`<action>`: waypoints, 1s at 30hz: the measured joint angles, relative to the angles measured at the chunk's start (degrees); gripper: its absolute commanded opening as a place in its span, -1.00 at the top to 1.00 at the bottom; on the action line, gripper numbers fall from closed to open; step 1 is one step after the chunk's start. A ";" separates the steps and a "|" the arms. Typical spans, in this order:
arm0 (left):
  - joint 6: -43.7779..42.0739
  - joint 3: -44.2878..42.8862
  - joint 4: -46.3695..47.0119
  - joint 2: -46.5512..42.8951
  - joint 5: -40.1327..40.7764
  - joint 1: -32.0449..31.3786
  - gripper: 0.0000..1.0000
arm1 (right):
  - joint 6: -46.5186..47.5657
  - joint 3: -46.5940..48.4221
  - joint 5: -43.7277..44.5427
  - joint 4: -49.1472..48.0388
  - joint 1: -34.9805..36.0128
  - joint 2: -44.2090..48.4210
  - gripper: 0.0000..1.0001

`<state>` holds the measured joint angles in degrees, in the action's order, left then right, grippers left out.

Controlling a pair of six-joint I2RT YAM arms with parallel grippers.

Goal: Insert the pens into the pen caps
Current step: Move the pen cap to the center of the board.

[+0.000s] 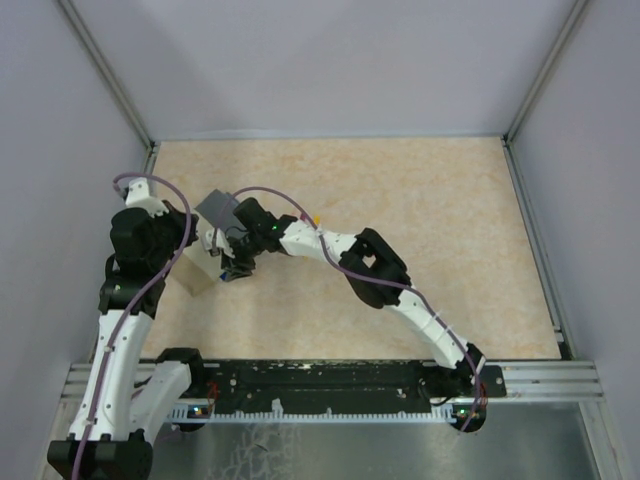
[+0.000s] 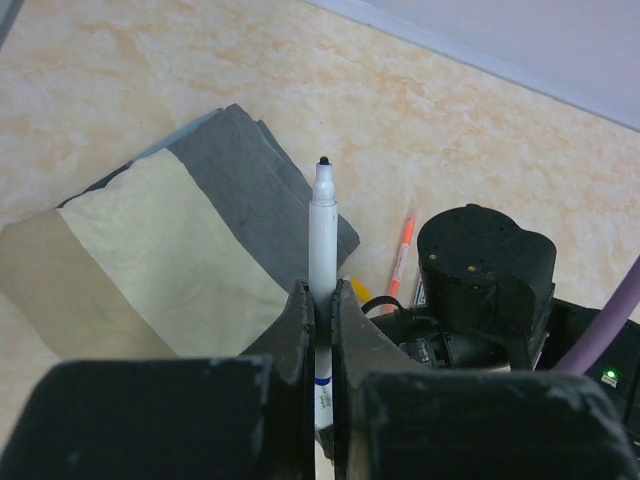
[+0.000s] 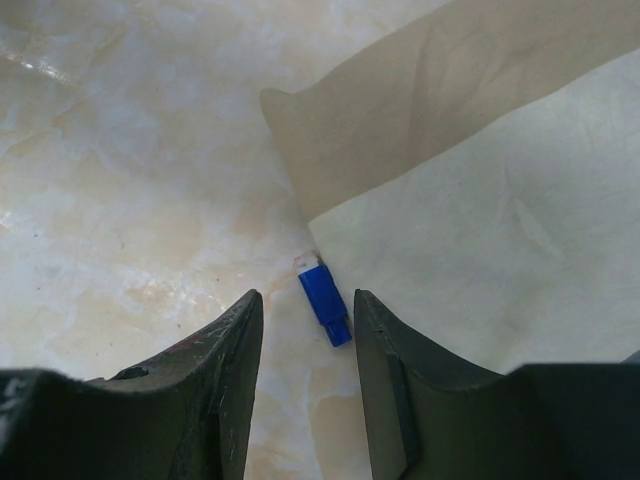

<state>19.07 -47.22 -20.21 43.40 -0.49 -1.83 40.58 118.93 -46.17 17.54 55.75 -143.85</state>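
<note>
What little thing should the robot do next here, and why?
Probably lower the right gripper and close it on the blue cap. Its jaws stand open, and the cap lies on the table between them, beside the beige pouch, not yet gripped. The left gripper is shut on a pen, tip pointing outward, ready for a cap.

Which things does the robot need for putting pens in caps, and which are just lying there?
For the job:
pen, clamped upright in the left gripper
blue pen cap, on the table inside the open right gripper
orange pen, lying on the table

Just lying about:
beige and grey cloth pouch
</note>
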 measured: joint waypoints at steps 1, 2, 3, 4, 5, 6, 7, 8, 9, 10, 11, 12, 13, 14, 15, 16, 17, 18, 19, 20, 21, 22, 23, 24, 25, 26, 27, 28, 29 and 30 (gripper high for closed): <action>-0.11 0.00 0.00 0.00 0.00 0.00 1.00 | -0.39 0.17 0.22 0.02 0.00 -0.33 0.18; -0.31 0.00 0.00 0.04 0.00 0.00 1.00 | -0.85 0.46 0.35 0.15 0.00 -0.70 0.18; -0.57 0.00 -0.02 0.11 0.02 0.00 1.00 | -1.27 0.90 0.52 0.11 0.02 -1.07 0.19; -0.74 0.00 0.00 0.20 0.00 0.00 1.00 | -1.51 1.27 0.74 0.04 0.02 -1.42 0.19; -0.94 0.00 -0.02 0.31 0.00 0.00 1.00 | -1.79 1.60 0.92 0.02 0.02 -1.75 0.19; -1.01 0.00 0.00 0.37 0.00 0.00 1.00 | -2.08 1.70 1.16 -0.17 0.04 -1.99 0.19; -1.07 0.00 0.00 0.42 0.00 0.00 1.00 | -2.25 1.92 1.33 -0.15 0.04 -2.25 0.19; -1.14 0.00 -0.02 0.46 0.00 0.00 1.00 | -2.34 1.95 1.51 -0.33 0.07 -2.51 0.20; -1.16 0.00 0.00 0.48 0.02 0.00 1.00 | -2.47 1.95 1.60 -0.37 0.09 -2.71 0.21; -1.18 0.00 -0.02 0.48 0.00 0.00 1.00 | -2.69 1.95 1.77 -0.42 0.13 -2.95 0.22; -1.20 0.00 0.00 0.48 0.00 0.00 1.00 | -2.71 1.95 1.81 -0.59 0.15 -3.04 0.24; -1.20 0.00 0.00 0.48 0.00 0.00 1.00 | -2.82 1.95 1.97 -0.61 0.20 -3.04 0.26; -1.20 0.00 0.00 0.48 0.00 0.00 1.00 | -2.89 1.99 2.01 -0.68 0.22 -3.04 0.29; -1.22 0.00 0.00 0.48 0.00 0.00 1.00 | -2.91 2.08 2.19 -0.66 0.28 -3.04 0.32; -1.22 0.00 0.00 0.48 0.00 0.00 1.00 | -2.86 2.14 2.38 -0.55 0.35 -3.04 0.35; -1.22 0.00 0.00 0.48 0.00 0.00 1.00 | -2.80 2.25 2.56 -0.33 0.42 -3.04 0.39; -1.22 0.00 0.00 0.48 -0.02 0.00 1.00 | -2.67 2.25 2.67 -0.33 0.48 -3.04 0.43; -1.22 0.00 0.00 0.50 -0.02 0.00 1.00 | -2.51 2.25 2.78 -0.20 0.57 -3.04 0.46; -1.22 0.00 0.00 0.52 -0.02 0.00 1.00 | -2.19 2.25 2.93 0.04 0.66 -3.04 0.50; -1.22 0.00 0.00 0.57 -0.04 0.00 1.00 | -2.01 2.25 3.04 0.28 0.79 -3.04 0.52; -1.22 0.00 0.00 0.61 -0.04 0.00 1.00 | -1.68 2.25 3.15 0.55 0.92 -3.04 0.53; -1.22 0.00 0.00 0.68 -0.04 0.00 1.00 | -1.40 2.19 3.30 0.70 1.07 -3.04 0.54; -1.22 0.00 0.00 0.72 -0.07 0.00 1.00 | -1.11 1.79 3.48 0.33 1.22 -2.97 0.55; -1.22 0.02 0.00 0.74 -0.09 0.00 1.00 | -0.83 0.72 3.65 -0.52 1.40 -2.51 0.57; -1.22 0.02 0.00 0.76 -0.09 0.00 1.00 | -0.68 -0.04 3.72 -1.14 1.49 -2.16 0.58; -1.22 0.02 0.00 0.76 -0.11 0.00 1.00 | -0.52 -1.49 3.91 -2.08 1.62 -1.51 0.60; -1.22 0.07 0.00 0.76 -0.13 0.00 1.00 | -0.44 -2.93 3.98 -2.91 1.77 -0.72 0.62; -1.22 0.11 0.02 0.76 -0.13 0.00 1.00 | -0.22 -4.76 4.35 -3.74 1.99 0.31 0.65; -1.22 0.13 0.00 0.79 -0.17 0.00 1.00 | -0.07 -7.21 4.79 -4.76 2.36 1.66 0.67; -1.22 0.13 0.02 0.81 -0.20 0.00 1.00 | -0.09 -7.58 4.81 -4.85 2.43 1.90 0.69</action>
<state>17.85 -47.09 -20.18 44.21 -0.69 -1.83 40.49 111.35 -41.36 12.69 58.17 -141.95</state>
